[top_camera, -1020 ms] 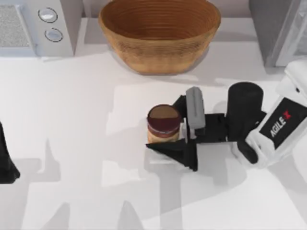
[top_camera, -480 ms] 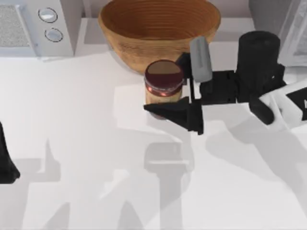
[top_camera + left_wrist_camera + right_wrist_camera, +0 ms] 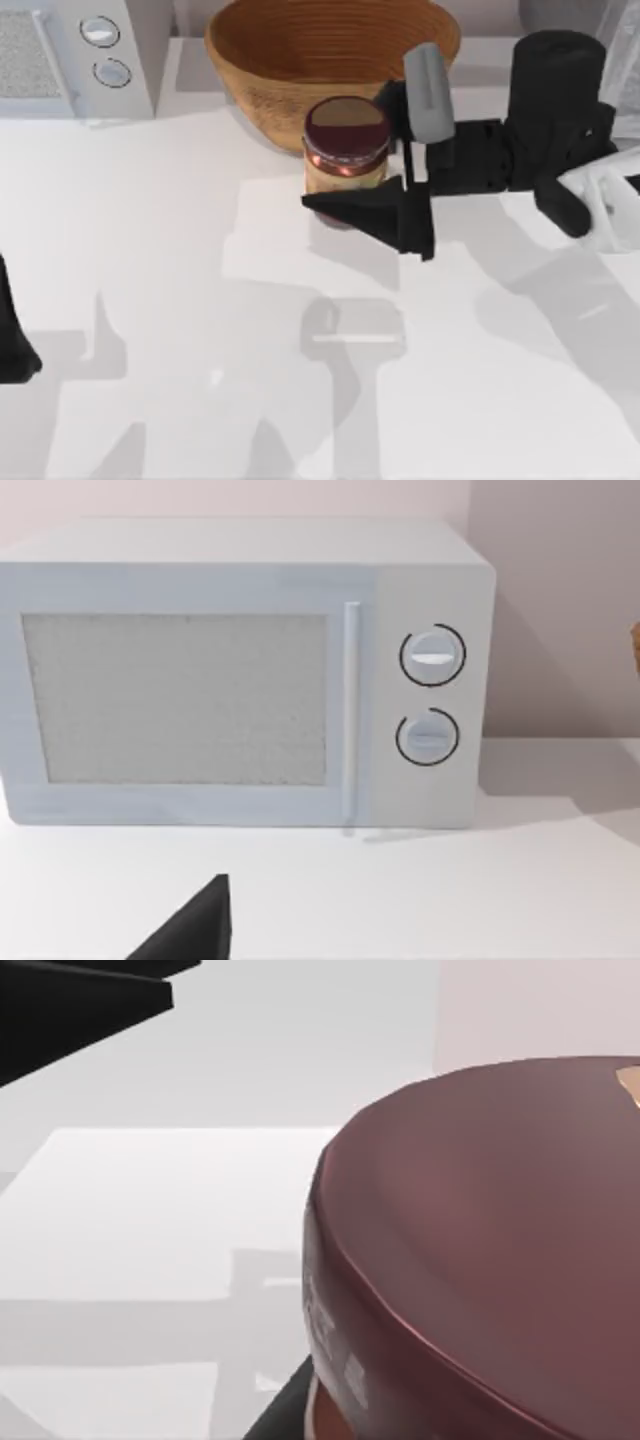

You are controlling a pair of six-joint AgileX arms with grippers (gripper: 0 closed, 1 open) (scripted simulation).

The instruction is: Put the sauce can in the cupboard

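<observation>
The sauce can (image 3: 345, 150), a small cylinder with a maroon top and a yellow-orange label, hangs above the table just in front of the basket. My right gripper (image 3: 352, 160) is shut on it, one dark finger (image 3: 375, 210) along its near side and the other behind it. In the right wrist view the can's maroon top (image 3: 480, 1240) looms close, with a dark finger (image 3: 80, 1010) at the edge. A grey corner of the cupboard (image 3: 540, 12) shows at the back right, behind the right arm. My left gripper (image 3: 12, 340) is parked at the table's left edge.
A big woven brown basket (image 3: 330, 60) stands at the back middle, right behind the held can. A white microwave (image 3: 70, 55) sits at the back left, seen also as the microwave (image 3: 240, 670) in the left wrist view. The white tabletop (image 3: 200, 300) lies below.
My right gripper has lifted the sauce can off the table and carried it toward the back, close to the basket. The left arm has not moved.
</observation>
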